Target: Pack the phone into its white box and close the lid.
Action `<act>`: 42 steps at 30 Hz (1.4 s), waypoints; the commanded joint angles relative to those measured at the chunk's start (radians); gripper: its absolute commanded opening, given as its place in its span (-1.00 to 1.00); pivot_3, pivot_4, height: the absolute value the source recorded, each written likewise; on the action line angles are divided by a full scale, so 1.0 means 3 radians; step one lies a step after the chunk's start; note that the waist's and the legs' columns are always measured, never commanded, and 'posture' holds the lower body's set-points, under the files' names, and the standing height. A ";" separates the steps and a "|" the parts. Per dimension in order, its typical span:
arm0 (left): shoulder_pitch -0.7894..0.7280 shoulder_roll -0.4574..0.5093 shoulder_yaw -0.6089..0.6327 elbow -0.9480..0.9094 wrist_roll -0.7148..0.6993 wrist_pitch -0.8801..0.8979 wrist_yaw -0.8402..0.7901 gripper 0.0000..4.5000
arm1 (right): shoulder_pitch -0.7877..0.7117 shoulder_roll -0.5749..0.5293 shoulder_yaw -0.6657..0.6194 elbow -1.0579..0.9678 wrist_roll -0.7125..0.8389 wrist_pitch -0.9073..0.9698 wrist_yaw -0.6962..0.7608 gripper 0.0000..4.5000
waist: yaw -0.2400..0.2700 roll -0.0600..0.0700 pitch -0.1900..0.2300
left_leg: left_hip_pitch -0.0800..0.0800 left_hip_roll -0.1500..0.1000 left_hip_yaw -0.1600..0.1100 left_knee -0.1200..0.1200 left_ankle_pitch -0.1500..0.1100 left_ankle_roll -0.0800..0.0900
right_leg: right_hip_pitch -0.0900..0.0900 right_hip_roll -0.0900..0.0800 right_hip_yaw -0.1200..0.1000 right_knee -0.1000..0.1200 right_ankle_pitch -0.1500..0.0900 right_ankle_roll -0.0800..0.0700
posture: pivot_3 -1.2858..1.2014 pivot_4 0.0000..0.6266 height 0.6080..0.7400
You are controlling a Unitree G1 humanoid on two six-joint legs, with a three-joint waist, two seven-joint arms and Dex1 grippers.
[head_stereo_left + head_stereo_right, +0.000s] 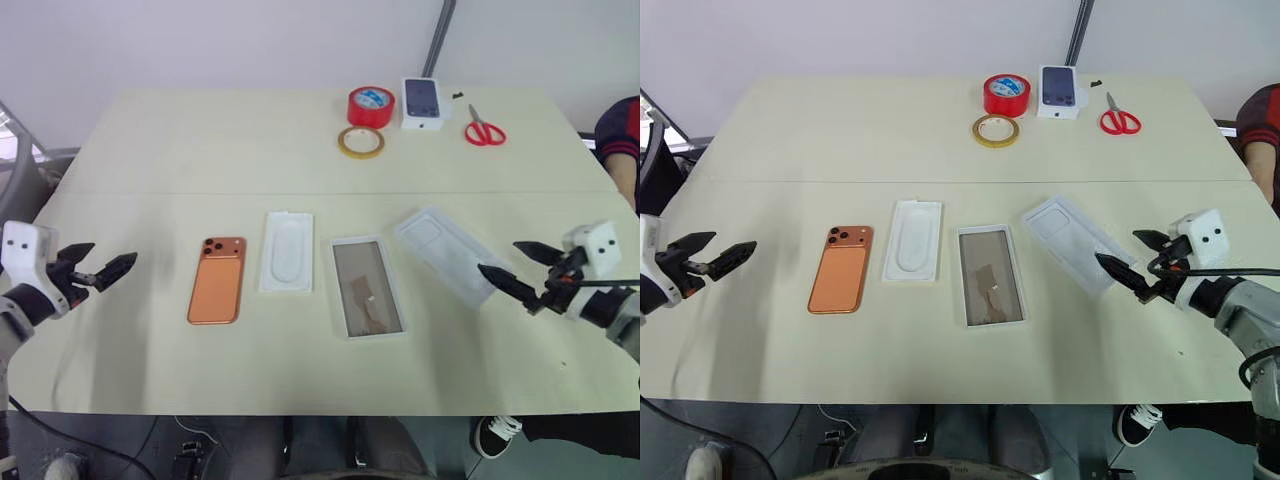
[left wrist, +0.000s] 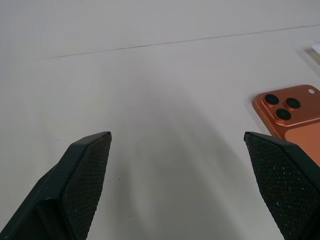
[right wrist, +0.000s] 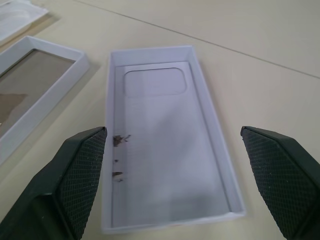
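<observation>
**Table laid out, nothing packed yet**

Beige table (image 1: 150, 150). Left gripper (image 1: 108, 268) wide, empty; phone (image 1: 217, 279) just beyond its tips. White box (image 1: 366, 287) midway, open, seemingly empty. Lid (image 1: 442, 251) upturned, directly ahead of right gripper (image 1: 512, 270), wide, empty. Pick, insert, close all remain.

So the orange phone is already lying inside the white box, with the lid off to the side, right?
Not quite: the phone lies on the bare table, left of the white tray. The white box holds no phone, as the left eye view shows. The lid is indeed off.
</observation>
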 commanded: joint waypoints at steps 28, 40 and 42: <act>-0.0688 -0.0680 -0.0923 -0.1425 -0.0767 0.1464 0.0986 0.98 | -0.0896 0.0108 0.1033 -0.0636 0.0127 0.0140 -0.0147 0.99 | 0.0002 -0.0002 -0.0001 | 0.0000 0.0000 -0.0002 0.0013 0.0000 -0.0001 | -0.0001 0.0006 0.0000 0.0016 0.0000 0.0001 | 0.03 -0.52 1.00; -0.1372 -0.1350 -0.0948 -0.1244 -0.0974 0.2632 0.1870 0.98 | -0.0711 0.0089 0.1007 -0.0799 0.0171 0.0161 -0.0165 0.99 | 0.0007 -0.0003 -0.0001 | -0.0005 -0.0001 -0.0006 0.0027 0.0001 -0.0001 | 0.0000 0.0010 0.0000 0.0019 0.0000 0.0002 | 0.03 -0.52 1.00; -0.1431 -0.1448 -0.0925 -0.1157 -0.0939 0.2725 0.1957 0.98 | -0.0699 0.0075 0.0975 -0.0797 0.0167 0.0159 -0.0168 0.99 | 0.0007 -0.0003 -0.0001 | -0.0005 -0.0001 -0.0006 0.0028 0.0001 -0.0002 | 0.0000 0.0011 0.0000 0.0020 0.0000 0.0002 | 0.03 -0.52 1.00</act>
